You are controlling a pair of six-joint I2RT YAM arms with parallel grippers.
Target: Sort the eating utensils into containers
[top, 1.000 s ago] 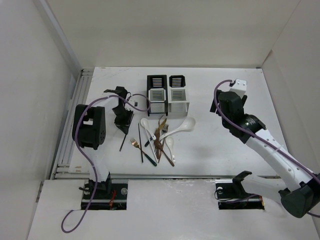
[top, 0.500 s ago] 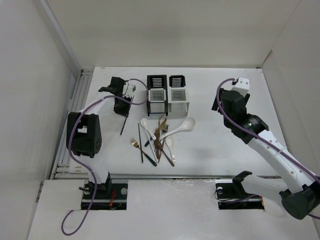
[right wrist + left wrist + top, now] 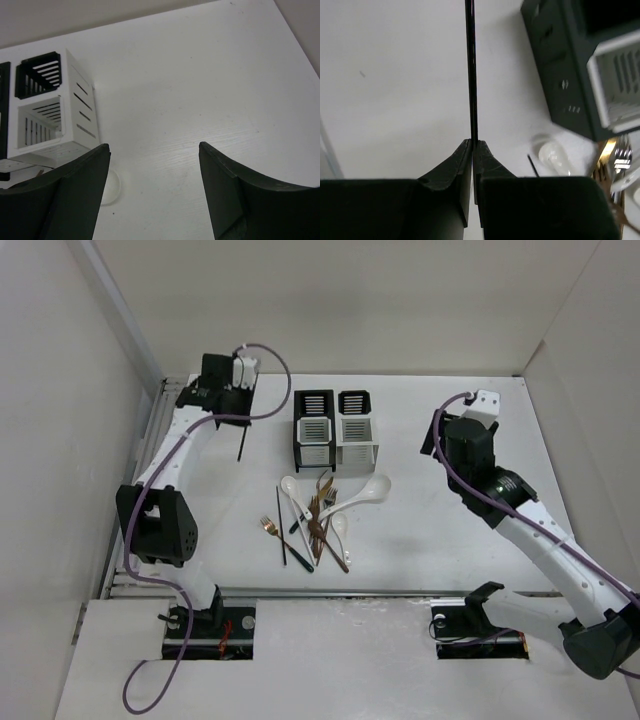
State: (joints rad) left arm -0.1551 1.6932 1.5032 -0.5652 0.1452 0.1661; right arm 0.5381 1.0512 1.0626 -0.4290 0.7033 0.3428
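My left gripper (image 3: 472, 143) is shut on a thin black chopstick (image 3: 470, 70), which runs straight out from the fingertips. In the top view that gripper (image 3: 236, 412) hangs raised at the back left, with the chopstick (image 3: 241, 445) left of the black container (image 3: 312, 428). The white container (image 3: 358, 432) is joined to its right. The other eating utensils (image 3: 320, 518), white soup spoons, copper forks and dark pieces, lie in a heap in front of the containers. My right gripper (image 3: 152, 147) is open and holds nothing, over bare table to the right of the white container (image 3: 75, 112).
A white soup spoon (image 3: 552, 156) and copper forks (image 3: 616, 156) show under the left wrist, beside the black container (image 3: 560, 75). White walls close in the table (image 3: 430, 540) at the back and on both sides. A metal rail (image 3: 150, 470) runs along the left edge.
The left arm has swung up and toward the back left, carrying the chopstick away from the heap. The right arm has hardly moved and stays open.
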